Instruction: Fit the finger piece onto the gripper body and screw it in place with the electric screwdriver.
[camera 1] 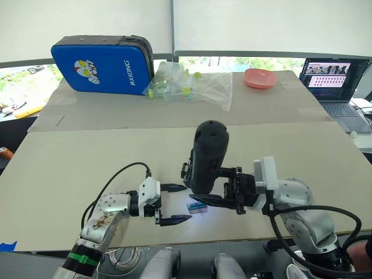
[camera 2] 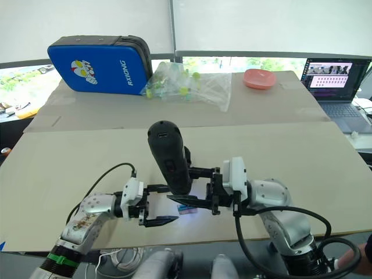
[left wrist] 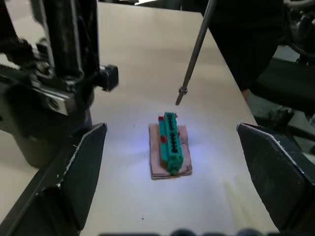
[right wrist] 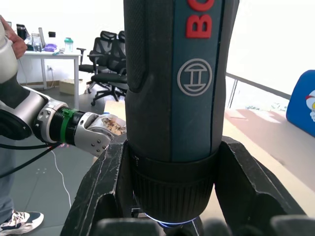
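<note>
screwdriver (camera 1: pixel 208 152): thick matte cylinder in right tool (camera 1: pixel 216 187).

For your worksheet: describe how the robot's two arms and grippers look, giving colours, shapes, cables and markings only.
Both arms are silver-grey metal with rounded joints and a white block at each wrist. The left gripper and the right gripper each have two black pointed fingers. A thick black cable loops along each arm. The left arm has a green band and rust-like marks.
</note>
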Robot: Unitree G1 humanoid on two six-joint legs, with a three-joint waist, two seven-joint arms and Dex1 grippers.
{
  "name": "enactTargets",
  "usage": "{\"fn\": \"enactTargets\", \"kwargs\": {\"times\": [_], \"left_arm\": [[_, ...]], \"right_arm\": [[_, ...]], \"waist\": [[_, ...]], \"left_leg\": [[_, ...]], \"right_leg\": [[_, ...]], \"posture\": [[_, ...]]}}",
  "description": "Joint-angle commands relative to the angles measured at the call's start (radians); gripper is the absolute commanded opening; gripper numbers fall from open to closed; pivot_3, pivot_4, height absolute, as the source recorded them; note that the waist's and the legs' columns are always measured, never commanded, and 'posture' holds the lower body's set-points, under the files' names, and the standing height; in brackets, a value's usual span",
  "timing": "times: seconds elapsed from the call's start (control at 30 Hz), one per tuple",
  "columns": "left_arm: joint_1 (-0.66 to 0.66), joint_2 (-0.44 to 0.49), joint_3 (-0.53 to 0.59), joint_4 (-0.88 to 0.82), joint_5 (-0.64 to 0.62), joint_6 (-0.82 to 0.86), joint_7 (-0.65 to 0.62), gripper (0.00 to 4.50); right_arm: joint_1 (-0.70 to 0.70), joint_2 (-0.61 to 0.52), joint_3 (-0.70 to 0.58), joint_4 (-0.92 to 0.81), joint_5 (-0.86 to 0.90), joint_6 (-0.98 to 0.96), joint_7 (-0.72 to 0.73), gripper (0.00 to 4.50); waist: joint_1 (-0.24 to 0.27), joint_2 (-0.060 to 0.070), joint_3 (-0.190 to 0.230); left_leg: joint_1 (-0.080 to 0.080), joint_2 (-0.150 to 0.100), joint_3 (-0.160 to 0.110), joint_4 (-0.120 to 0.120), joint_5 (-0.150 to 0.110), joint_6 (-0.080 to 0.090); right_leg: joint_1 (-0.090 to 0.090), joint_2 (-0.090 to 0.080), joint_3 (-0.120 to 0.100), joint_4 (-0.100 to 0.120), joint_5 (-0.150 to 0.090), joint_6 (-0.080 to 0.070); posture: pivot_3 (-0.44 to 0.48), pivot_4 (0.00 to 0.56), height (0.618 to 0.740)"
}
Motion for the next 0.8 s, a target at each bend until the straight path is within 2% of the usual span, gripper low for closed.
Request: {"fn": "enactTargets", "kwargs": {"times": [0.03,0.3,0.47,0.6,0.8], "left_arm": [[0.015,0.034,0.055,-0.084,-0.092,0.026,-0.045,4.46],[0.025,0.078,0.155,-0.161,-0.217,0.138,-0.016,4.46],[0.014,0.082,0.2,-0.15,-0.229,0.196,0.033,4.46],[0.001,0.073,0.207,-0.098,-0.186,0.165,0.04,4.46],[-0.054,0.067,0.135,0.044,0.004,0.072,0.094,4.46]], "right_arm": [[-0.03,-0.009,-0.06,-0.081,0.075,0.018,-0.025,1.91],[-0.076,-0.038,-0.107,-0.126,0.155,0.077,-0.058,1.91],[-0.111,-0.052,-0.134,-0.138,0.199,0.109,-0.08,1.91],[-0.138,-0.066,-0.15,-0.135,0.224,0.13,-0.086,1.91],[-0.164,-0.087,-0.166,-0.132,0.248,0.152,-0.087,1.91]], "waist": [[0.0,0.0,0.0],[0.0,-0.001,0.001],[-0.001,-0.001,0.001],[0.0,-0.001,0.001],[0.004,-0.002,0.001]], "left_leg": [[0.0,0.0,0.0,0.0,0.0,0.0],[0.0,0.0,0.0,0.0,0.0,0.0],[0.0,0.0,0.0,0.0,0.0,0.0],[0.0,0.0,0.0,0.0,0.0,0.0],[0.0,0.0,0.0,0.0,0.0,0.0]], "right_leg": [[0.0,0.0,0.0,0.0,0.0,0.0],[-0.001,0.0,0.0,0.0,0.0,0.0],[-0.001,0.0,0.0,0.0,0.0,0.0],[-0.001,0.0,0.0,0.0,0.0,0.0],[-0.001,0.0,0.0,0.0,0.0,0.0]], "posture": [[0.0,0.15,0.74],[0.0,0.15,0.74],[0.0,0.15,0.74],[0.0,0.15,0.74],[0.0,0.15,0.74]]}}
